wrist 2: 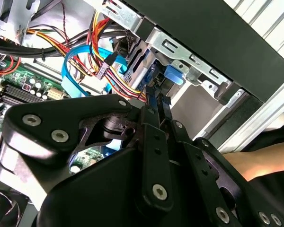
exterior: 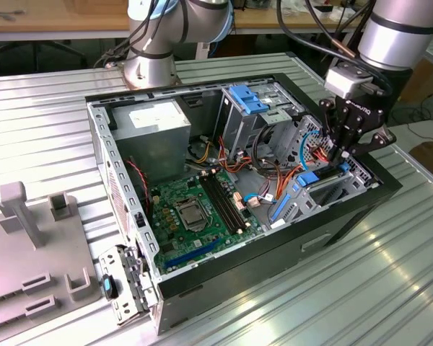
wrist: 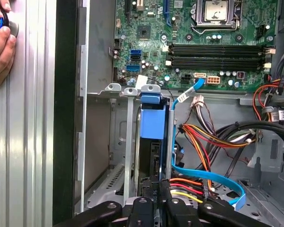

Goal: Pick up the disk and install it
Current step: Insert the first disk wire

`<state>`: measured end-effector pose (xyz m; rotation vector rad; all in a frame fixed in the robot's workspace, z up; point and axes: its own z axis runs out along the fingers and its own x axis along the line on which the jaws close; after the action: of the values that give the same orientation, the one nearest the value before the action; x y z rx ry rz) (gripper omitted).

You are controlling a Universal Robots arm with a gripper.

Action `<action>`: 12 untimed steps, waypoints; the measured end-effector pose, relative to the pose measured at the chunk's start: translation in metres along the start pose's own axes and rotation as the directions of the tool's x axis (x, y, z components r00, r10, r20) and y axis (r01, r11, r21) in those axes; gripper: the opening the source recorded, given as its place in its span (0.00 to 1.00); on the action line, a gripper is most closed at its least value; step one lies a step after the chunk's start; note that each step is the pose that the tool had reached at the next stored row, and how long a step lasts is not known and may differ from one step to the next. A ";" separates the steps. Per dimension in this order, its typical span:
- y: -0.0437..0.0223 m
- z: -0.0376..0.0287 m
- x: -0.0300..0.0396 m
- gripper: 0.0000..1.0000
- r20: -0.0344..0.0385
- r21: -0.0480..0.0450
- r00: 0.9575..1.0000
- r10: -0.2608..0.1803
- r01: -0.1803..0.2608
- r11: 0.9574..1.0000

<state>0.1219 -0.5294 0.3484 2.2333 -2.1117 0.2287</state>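
The disk [wrist: 154,122] stands on edge in a metal bay of the open computer case [exterior: 346,216], and its blue plastic frame shows in the first wrist view. That same blue frame [wrist 2: 173,74] shows in the second wrist view, and the disk [exterior: 308,178] sits at the exterior view's right. My gripper [exterior: 339,155] reaches down into this bay. Its two black fingers are shut close together, with their tips at the disk's end in both wrist views: gripper [wrist: 159,187], gripper [wrist 2: 157,98]. Most of the disk's body is hidden inside the bay.
A green motherboard [exterior: 195,209] fills the case floor, with a grey power supply box [exterior: 155,133] at the back. Blue, red and yellow cables [wrist: 203,175] crowd beside the bay. A person's hand [wrist: 0,42] rests outside the case wall. A grey fixture [exterior: 29,245] lies at the exterior view's left.
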 end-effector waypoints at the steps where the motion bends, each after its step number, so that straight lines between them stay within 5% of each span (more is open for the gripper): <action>1: 0.0001 0.0001 0.0005 0.17 0.000 0.000 1.000 0.000 0.000 1.000; 12: 0.0016 0.0020 0.0020 0.17 0.000 0.000 1.000 0.001 -0.001 1.000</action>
<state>0.1206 -0.5317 0.3466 2.2324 -2.1125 0.2288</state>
